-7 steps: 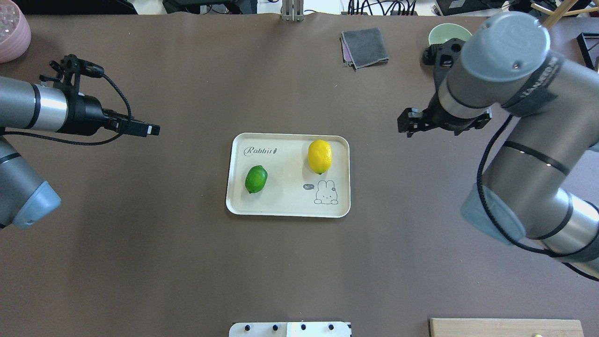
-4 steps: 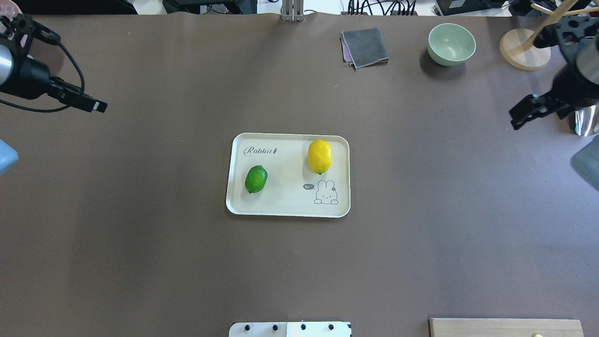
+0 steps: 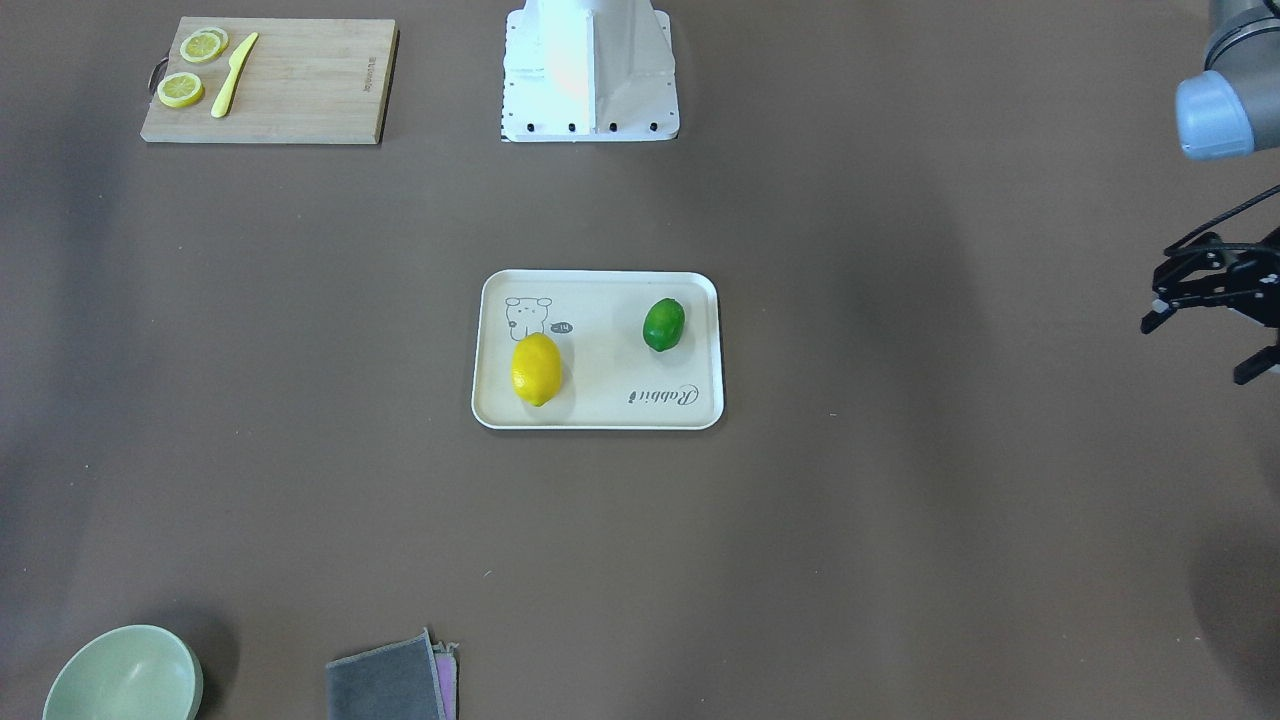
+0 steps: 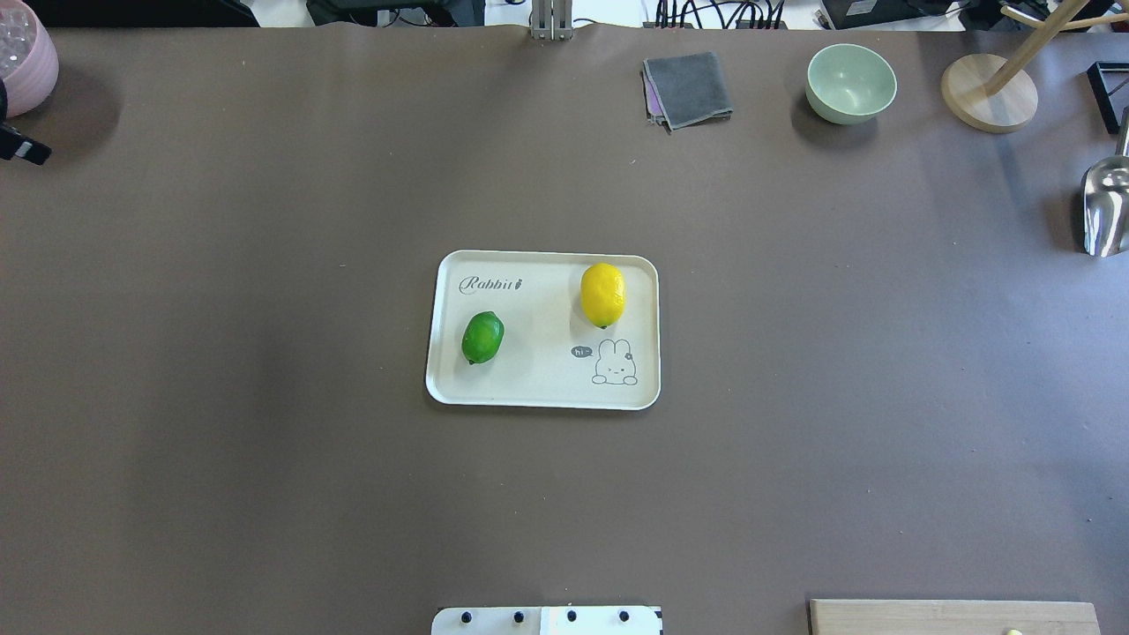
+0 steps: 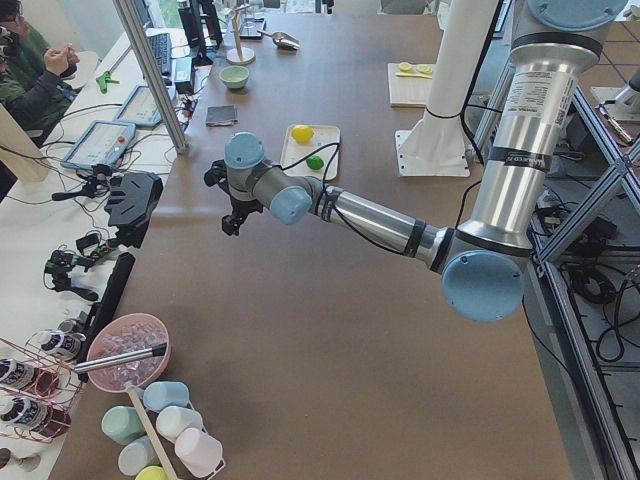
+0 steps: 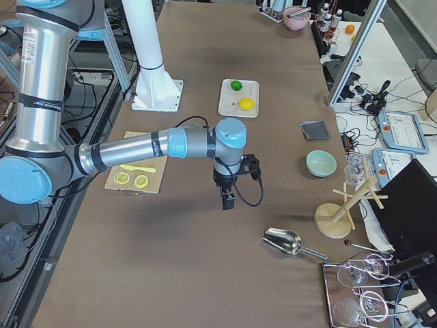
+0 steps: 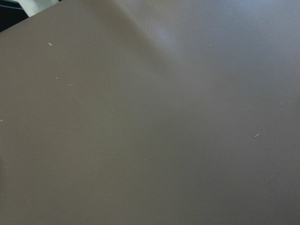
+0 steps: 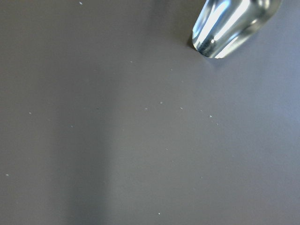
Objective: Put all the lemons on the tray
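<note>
The cream tray (image 4: 547, 375) lies mid-table, also in the front view (image 3: 610, 350). The yellow lemon (image 4: 602, 295) lies on its far right part and the green lemon (image 4: 482, 337) on its left part; both also show in the front view (image 3: 537, 369) (image 3: 663, 324). My left gripper (image 3: 1195, 350) is far out at the table's left end, open and empty; only a fingertip (image 4: 26, 152) shows overhead. My right gripper (image 6: 227, 195) hangs over bare table near the right end, empty; it is seen only from the side, so I cannot tell whether it is open.
A wooden cutting board (image 3: 300, 90) with lemon slices and a yellow knife lies near the robot base (image 3: 590, 70). A green bowl (image 4: 850, 84), grey cloth (image 4: 688, 88), wooden stand (image 4: 988, 93), metal scoop (image 4: 1107, 207) and pink bowl (image 4: 22, 57) line the far edge and ends.
Both arms have pulled away outward from the tray. The right arm has left the overhead view; the left shows only a fingertip at the edge. Lemons and tray have not moved.
</note>
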### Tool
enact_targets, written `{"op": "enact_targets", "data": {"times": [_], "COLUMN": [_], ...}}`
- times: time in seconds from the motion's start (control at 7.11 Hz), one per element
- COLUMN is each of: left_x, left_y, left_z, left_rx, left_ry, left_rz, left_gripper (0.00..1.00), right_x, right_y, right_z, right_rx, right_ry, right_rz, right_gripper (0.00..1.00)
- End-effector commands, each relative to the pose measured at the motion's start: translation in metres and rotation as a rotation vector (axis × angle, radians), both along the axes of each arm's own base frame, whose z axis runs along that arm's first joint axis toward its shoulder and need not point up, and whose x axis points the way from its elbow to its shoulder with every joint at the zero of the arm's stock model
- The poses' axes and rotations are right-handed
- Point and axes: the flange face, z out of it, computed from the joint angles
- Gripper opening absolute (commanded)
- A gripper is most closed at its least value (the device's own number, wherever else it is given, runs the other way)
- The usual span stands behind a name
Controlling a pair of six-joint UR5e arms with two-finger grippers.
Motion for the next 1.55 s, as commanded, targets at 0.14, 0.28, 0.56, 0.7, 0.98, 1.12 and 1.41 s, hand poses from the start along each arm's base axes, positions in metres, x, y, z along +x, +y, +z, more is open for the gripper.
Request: {"op": "enact_targets", "data": {"times": [0.14, 0.28, 0.56, 0.7, 0.98, 1.12, 1.41], "left_x": [-0.088, -0.088, -0.094, -0.093, -0.092, -0.095, -0.096], "left_y": [0.012, 0.049, 0.072, 0.068, 0.076, 0.089, 0.101], "left_z": [0.048, 0.102, 0.153, 0.159, 0.164, 0.162, 0.147], "left_rx": [-0.120, -0.220, -0.275, -0.442, -0.516, -0.508, -0.473], "left_ry": [-0.070, -0.076, -0.082, -0.056, -0.029, -0.038, -0.045], "left_rz": [-0.043, -0.040, -0.071, -0.204, -0.263, -0.267, -0.273], "left_gripper": [0.98, 0.98, 0.98, 0.98, 0.98, 0.98, 0.98], "right_x": [0.026, 0.037, 0.044, 0.047, 0.050, 0.051, 0.052], "right_y": [0.022, 0.033, 0.042, 0.044, 0.043, 0.041, 0.037], "right_z": [0.096, 0.109, 0.115, 0.114, 0.109, 0.107, 0.085], "right_rx": [0.054, 0.051, 0.036, 0.035, 0.038, 0.045, 0.019], "right_ry": [-0.040, -0.047, -0.047, -0.048, -0.050, -0.048, -0.038], "right_rz": [0.040, 0.073, 0.094, 0.103, 0.123, 0.124, 0.200], "right_gripper": [1.00, 1.00, 1.00, 1.00, 1.00, 1.00, 1.00]}}
